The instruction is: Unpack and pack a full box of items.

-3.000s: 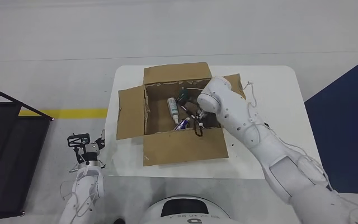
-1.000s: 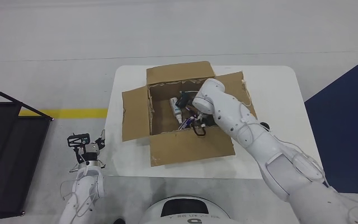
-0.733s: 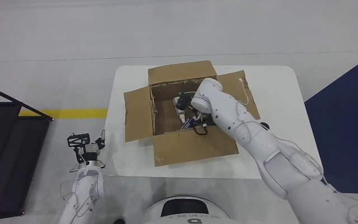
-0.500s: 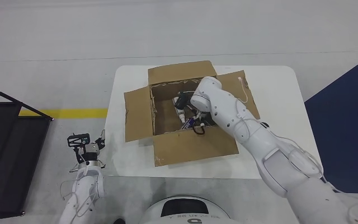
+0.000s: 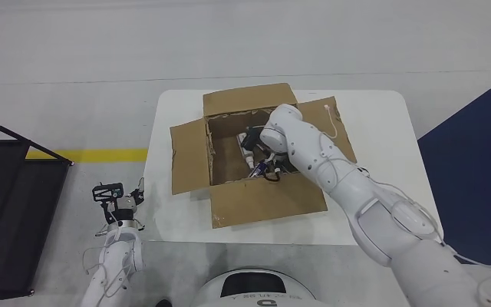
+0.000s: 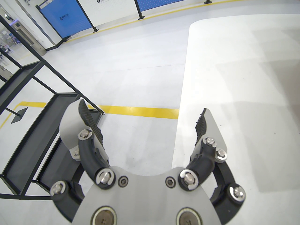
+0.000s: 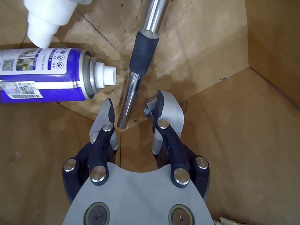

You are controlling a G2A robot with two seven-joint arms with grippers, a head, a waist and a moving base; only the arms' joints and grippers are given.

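Shifted box slightly across surface; lowered right jaws deeper inside, narrowly parted astride metal rod for gripping, beside spray can. Kept left jaws wide, idle.

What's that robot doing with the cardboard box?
The robot's right arm is down inside the open cardboard box on the table. Its right end effector is open, straddling the end of a metal rod without gripping it. A blue spray can and a white-capped bottle lie nearby. The left end effector hangs open beside the table, holding nothing.
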